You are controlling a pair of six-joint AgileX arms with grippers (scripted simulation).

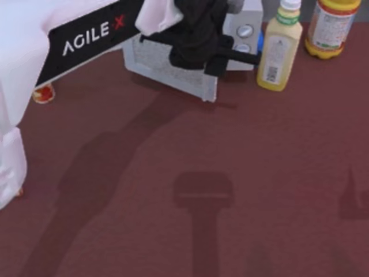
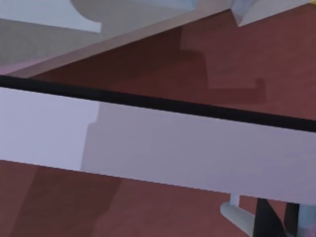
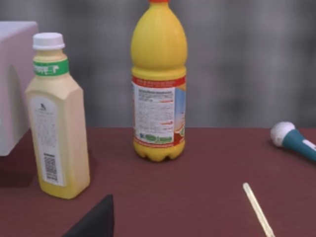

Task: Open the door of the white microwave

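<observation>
The white microwave (image 1: 247, 20) stands at the table's far middle, its silver knobs showing beside my left arm. Its door (image 1: 155, 62), white with a grey mesh window, is swung out at an angle from the front. My left gripper (image 1: 214, 64) sits at the door's free edge. In the left wrist view the door (image 2: 148, 143) fills the middle as a white band. Its grey handle (image 2: 236, 215) runs between the dark fingers (image 2: 266, 222), which are shut on it. A dark corner of my right gripper (image 3: 94, 222) shows, away from the microwave.
A pale yellow bottle (image 1: 278, 49) stands just right of the microwave, with an orange-yellow bottle (image 1: 330, 29) farther right. A teal microphone (image 3: 294, 140) and a thin pale stick (image 3: 257, 207) lie on the table. A small red and white object (image 1: 43, 93) sits at the left.
</observation>
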